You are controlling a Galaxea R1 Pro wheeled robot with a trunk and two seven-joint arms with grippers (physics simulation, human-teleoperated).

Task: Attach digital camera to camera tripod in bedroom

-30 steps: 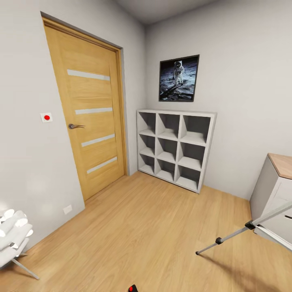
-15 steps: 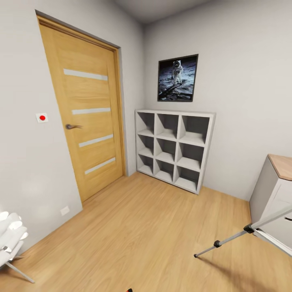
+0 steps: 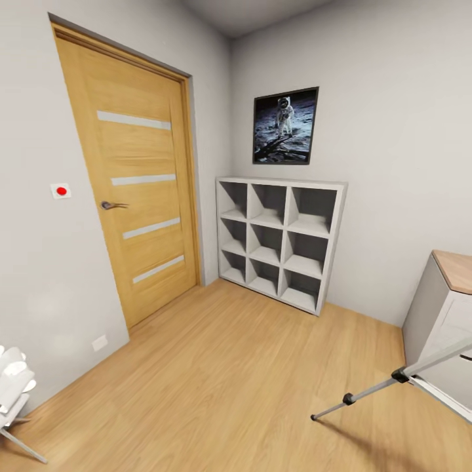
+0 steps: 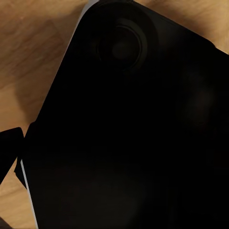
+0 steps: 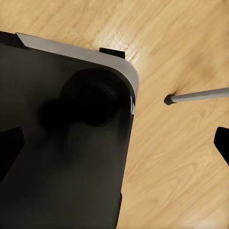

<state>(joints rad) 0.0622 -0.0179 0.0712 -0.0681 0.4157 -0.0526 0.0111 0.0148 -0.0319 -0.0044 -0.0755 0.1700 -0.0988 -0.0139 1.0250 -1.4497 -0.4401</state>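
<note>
I am in the bedroom, with pale grey walls and a light wood plank floor [image 3: 229, 367]. Two thin silver legs of the camera tripod [image 3: 377, 390] with black joints reach in at the lower right of the head view. One black-footed leg of the camera tripod [image 5: 200, 95] also lies across the floor in the right wrist view. My right gripper [image 5: 114, 145] is open over my black base, its dark fingertips [image 5: 9, 148] far apart with nothing held between them. One dark fingertip [image 4: 9, 152] of my left gripper shows against the floor. The digital camera is out of view.
A wooden door [image 3: 131, 183] fills the left wall. A white cube shelf [image 3: 278, 239] stands in the corner under a moon picture [image 3: 285, 126]. A wood-topped grey desk [image 3: 446, 308] stands at the right, behind the tripod. A white chair-like object [image 3: 13, 387] sits at the lower left.
The head view has shifted, so everything slides slightly left. A small black thing with a red button at the bottom edge has dropped out of the picture.
</note>
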